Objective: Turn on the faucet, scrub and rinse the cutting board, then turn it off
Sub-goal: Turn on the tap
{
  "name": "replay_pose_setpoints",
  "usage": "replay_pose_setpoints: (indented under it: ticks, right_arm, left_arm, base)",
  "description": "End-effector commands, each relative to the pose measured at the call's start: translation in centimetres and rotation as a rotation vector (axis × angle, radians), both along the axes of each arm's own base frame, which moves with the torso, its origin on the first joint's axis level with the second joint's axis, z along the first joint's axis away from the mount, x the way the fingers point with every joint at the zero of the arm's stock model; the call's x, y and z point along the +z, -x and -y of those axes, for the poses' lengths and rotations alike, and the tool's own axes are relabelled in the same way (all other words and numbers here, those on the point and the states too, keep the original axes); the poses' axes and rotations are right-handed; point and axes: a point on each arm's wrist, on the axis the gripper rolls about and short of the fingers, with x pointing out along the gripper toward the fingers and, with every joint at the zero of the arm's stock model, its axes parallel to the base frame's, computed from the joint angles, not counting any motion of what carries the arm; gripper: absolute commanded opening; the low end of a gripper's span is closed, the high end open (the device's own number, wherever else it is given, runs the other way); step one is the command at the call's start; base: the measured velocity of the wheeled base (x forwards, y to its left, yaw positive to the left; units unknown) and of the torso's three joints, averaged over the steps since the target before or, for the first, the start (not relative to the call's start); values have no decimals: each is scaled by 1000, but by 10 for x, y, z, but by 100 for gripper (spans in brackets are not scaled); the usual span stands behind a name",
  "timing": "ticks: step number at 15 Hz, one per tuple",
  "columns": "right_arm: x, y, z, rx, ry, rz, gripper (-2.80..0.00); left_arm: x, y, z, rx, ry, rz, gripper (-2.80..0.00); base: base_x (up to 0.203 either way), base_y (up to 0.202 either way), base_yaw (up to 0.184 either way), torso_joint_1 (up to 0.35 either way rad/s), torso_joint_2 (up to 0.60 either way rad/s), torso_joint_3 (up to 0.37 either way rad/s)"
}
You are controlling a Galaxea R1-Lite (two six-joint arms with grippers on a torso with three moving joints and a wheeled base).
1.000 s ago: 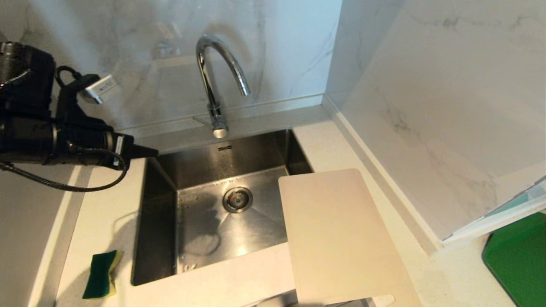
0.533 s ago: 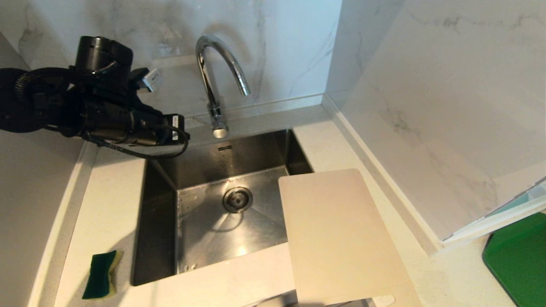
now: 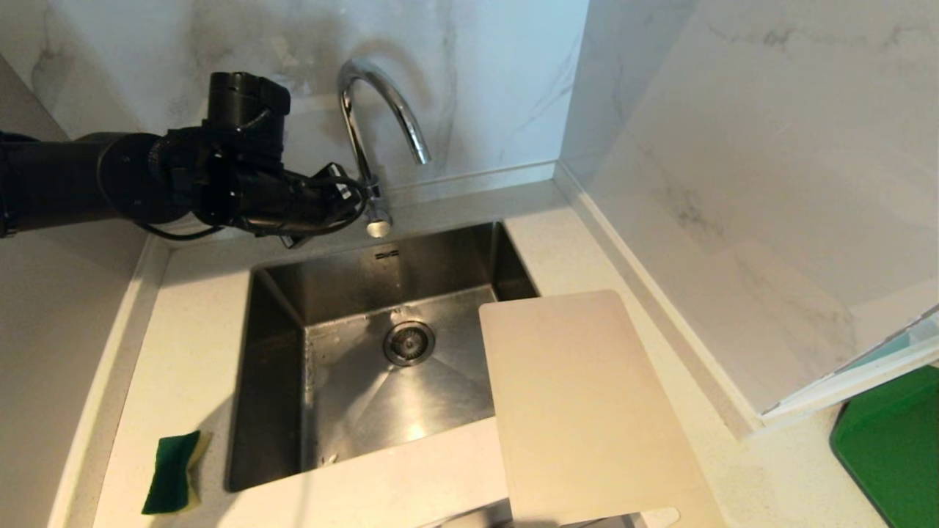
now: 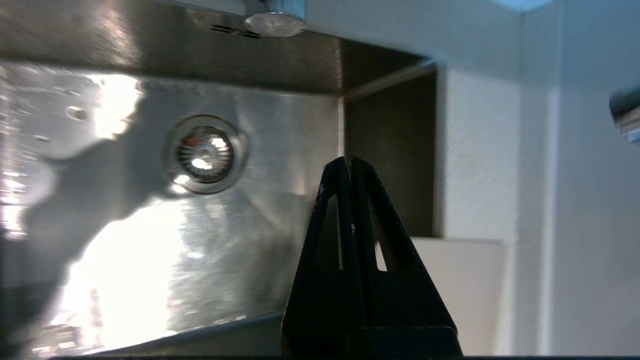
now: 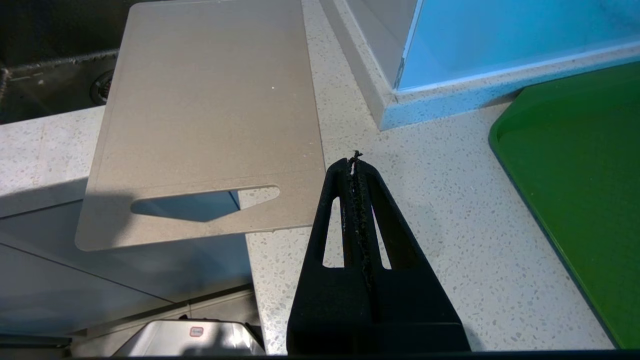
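The faucet (image 3: 374,132) stood at the back rim of the sink (image 3: 279,381), no water seen at its spout. The left gripper (image 3: 361,192), clenched and empty, was held tilted downward just beside the faucet's base. The cutting board (image 3: 587,411) lay flat across the sink's right edge and the counter (image 3: 191,330). The right gripper (image 5: 355,162), also clenched on nothing, hung above the counter near the board's slotted end.
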Motion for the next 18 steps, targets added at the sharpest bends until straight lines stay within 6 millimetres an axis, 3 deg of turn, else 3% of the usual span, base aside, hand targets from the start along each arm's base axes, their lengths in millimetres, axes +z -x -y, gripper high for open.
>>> replay_pose_setpoints:
  ticks: [1,5,14,18]
  right_arm:
    - [0,0,0,1,0,0,-280]
    - [0,0,0,1,0,-2,-280]
    - [0,0,0,1,0,0,-280]
    - [0,0,0,1,0,-2,-280]
  left_arm:
    - [-11,-13,9,35,108,-15,-280]
    - [-13,-21,7,130,203,2,-280]
    - [-20,-31,-11,265,173,-30,-280]
    - [-14,-37,-8,387,213,97,-280]
  base:
    - [0,0,0,0,0,0]
    - [0,0,0,0,0,0]
    - [0,0,0,0,0,0]
    - [0,0,0,0,0,0]
